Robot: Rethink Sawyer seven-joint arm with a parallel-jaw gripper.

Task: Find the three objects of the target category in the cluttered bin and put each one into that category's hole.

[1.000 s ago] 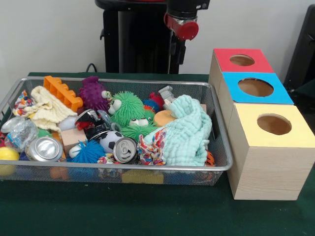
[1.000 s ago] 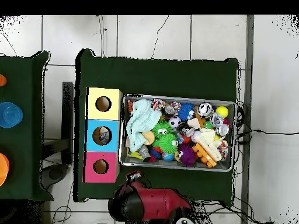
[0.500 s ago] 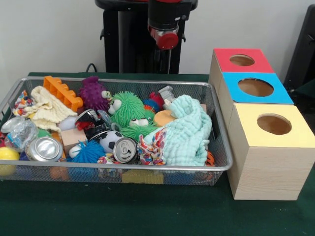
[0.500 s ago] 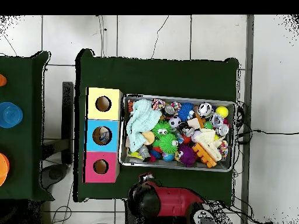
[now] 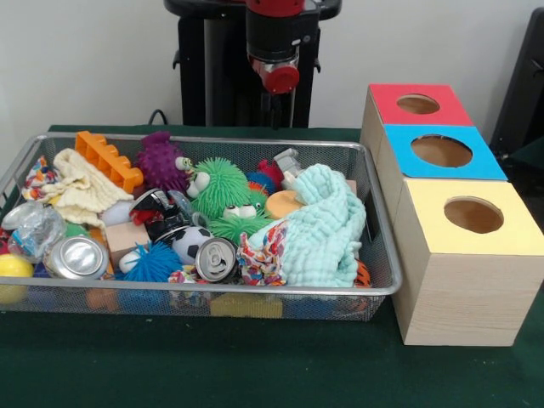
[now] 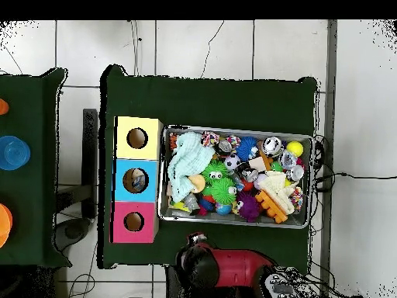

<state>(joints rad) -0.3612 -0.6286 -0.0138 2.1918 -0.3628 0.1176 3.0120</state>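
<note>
Front view: arm's red-and-black end (image 5: pixel 274 47) hangs high behind the wire-mesh bin (image 5: pixel 255 296), touching nothing; gripper's fingers can't be made out, so can't tell if spread or closed. Below & in front of it, in the bin: green fuzzy toy w/ eyes (image 5: pixel 219 189) nearly straight below, purple spiky toy (image 5: pixel 160 160) & orange toothed block (image 5: pixel 107 159) below-left, cream cloth (image 5: pixel 82 189) further left, mint cloth (image 5: pixel 325 228) below-right. Nearest the front rim: two cans (image 5: pixel 216 258) (image 5: pixel 76 257), soccer ball (image 5: pixel 189 241), blue spiky ball (image 5: pixel 153 263), yellow ball (image 5: pixel 12 269) at far left. Right of the arm, beside the bin: row of three wooden boxes w/ round holes, red top (image 5: pixel 416 104) closest to the arm, then blue (image 5: pixel 442 151), yellow (image 5: pixel 473 216) furthest. Target category can't be told. Overhead view: arm (image 6: pixel 225 270) sits just below the bin's (image 6: pixel 237 222) lower edge, outside it, apart from contents. Boxes up-left of the arm: red (image 6: pixel 134 222) nearest, blue (image 6: pixel 135 180), yellow (image 6: pixel 137 138). Mint cloth (image 6: pixel 188 161) at the bin's box-side end, orange block (image 6: pixel 270 206) up-right of the arm.
</note>
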